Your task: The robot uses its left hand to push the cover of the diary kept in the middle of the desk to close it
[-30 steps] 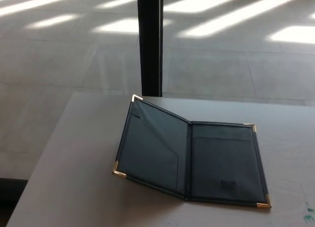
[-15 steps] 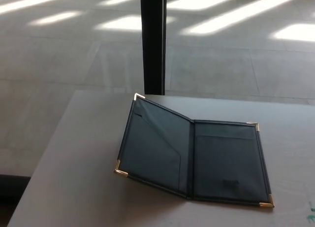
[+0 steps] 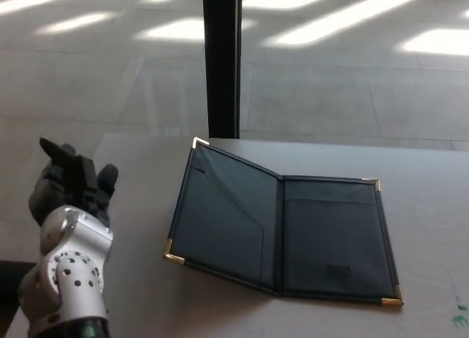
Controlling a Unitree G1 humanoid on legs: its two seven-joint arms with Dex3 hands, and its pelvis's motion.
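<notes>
The robot's left hand (image 3: 73,188) is up at the left side of the picture, over the left edge of the desk (image 3: 139,294). Its black fingers (image 3: 62,156) are spread apart and point up. It holds nothing. Below the hand is a shiny silver wrist (image 3: 67,268). The right hand does not show at all.

To the right of the hand, well apart from it, the diary (image 3: 282,232) lies open in the middle of the desk. It is dark, with little gold corners. Its right half lies flat on the desk. Its left cover (image 3: 220,221) is tipped up a bit, like a door partly open. The hand is not touching it.

The job has not started, I think. The hand needs to go right, get to the outer side of the raised cover, and push it over onto the flat half.

Some things could go wrong. If the hand pushes low or sideways, the whole diary may slide across the smooth desk and not close. If the hand comes down on top of the cover, it may press it flat open. If the push stops too soon, the cover may flop back open.

Behind the desk stands a dark post (image 3: 222,59), and the floor (image 3: 352,81) has bright stripes of sun.
</notes>
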